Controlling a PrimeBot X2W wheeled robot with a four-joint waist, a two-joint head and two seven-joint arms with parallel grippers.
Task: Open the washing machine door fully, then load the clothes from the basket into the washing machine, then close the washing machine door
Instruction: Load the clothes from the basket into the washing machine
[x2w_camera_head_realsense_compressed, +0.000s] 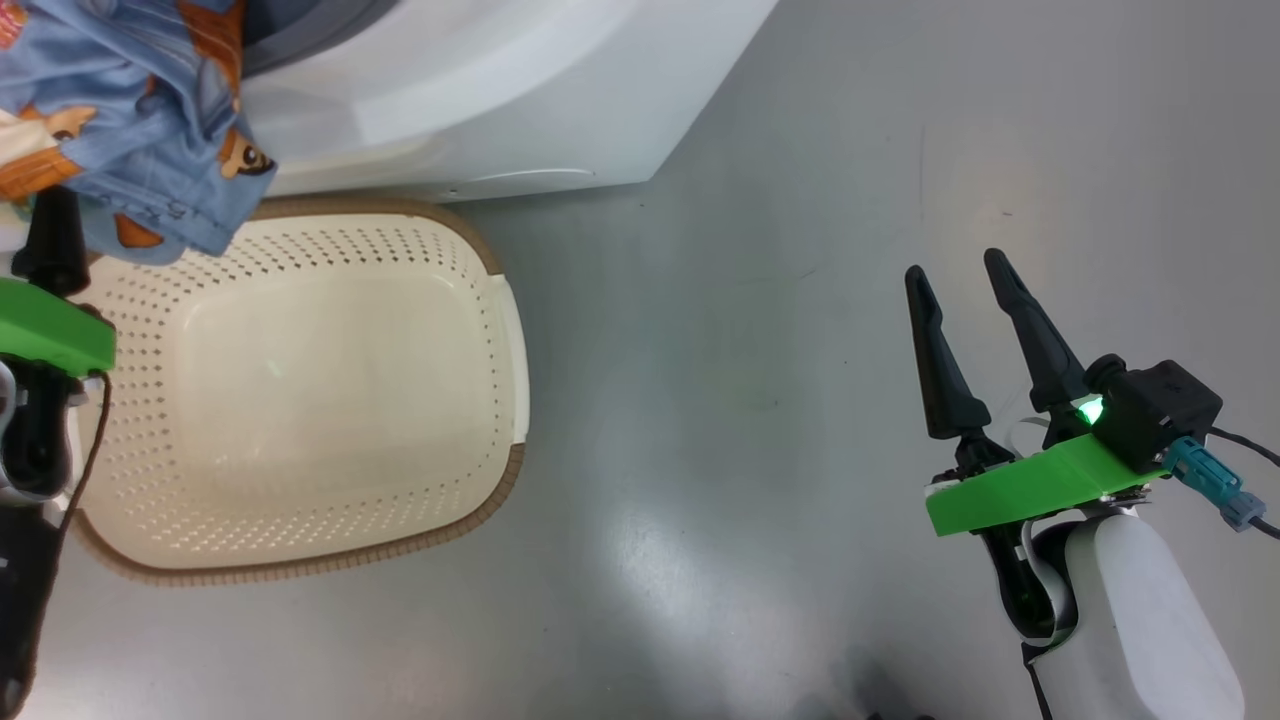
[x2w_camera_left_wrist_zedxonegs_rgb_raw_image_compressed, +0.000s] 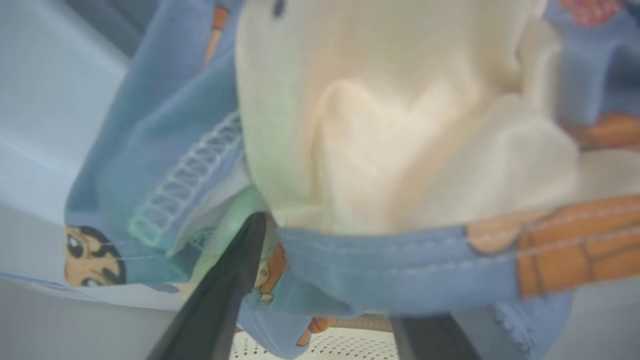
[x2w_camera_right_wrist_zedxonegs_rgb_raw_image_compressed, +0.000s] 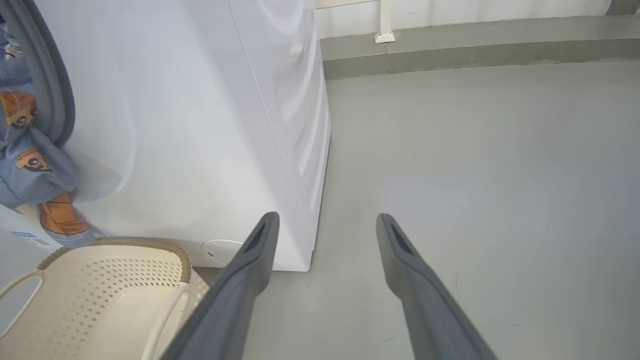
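Clothes (x2w_camera_head_realsense_compressed: 130, 110) hang from the washer (x2w_camera_head_realsense_compressed: 500, 90) mouth at far left, over the basket (x2w_camera_head_realsense_compressed: 300, 400) rim — fabric bunched inside the left claw (x2w_camera_left_wrist_zedxonegs_rgb_raw_image_compressed: 320, 235), its fingers apart. Near right, the right claw (x2w_camera_head_realsense_compressed: 955, 265) — also spread — hovers over the floor (x2w_camera_head_realsense_compressed: 750, 300).

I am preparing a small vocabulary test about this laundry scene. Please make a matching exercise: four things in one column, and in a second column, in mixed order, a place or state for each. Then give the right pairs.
Things:
1. clothes
2. basket
3. right claw
4. washing machine

Places or states:
A. open, above the bare grey floor
B. big and white, standing behind the other things
C. empty, standing in front of the machine
D. hanging out of the machine

Pairs: 1-D, 2-C, 3-A, 4-B
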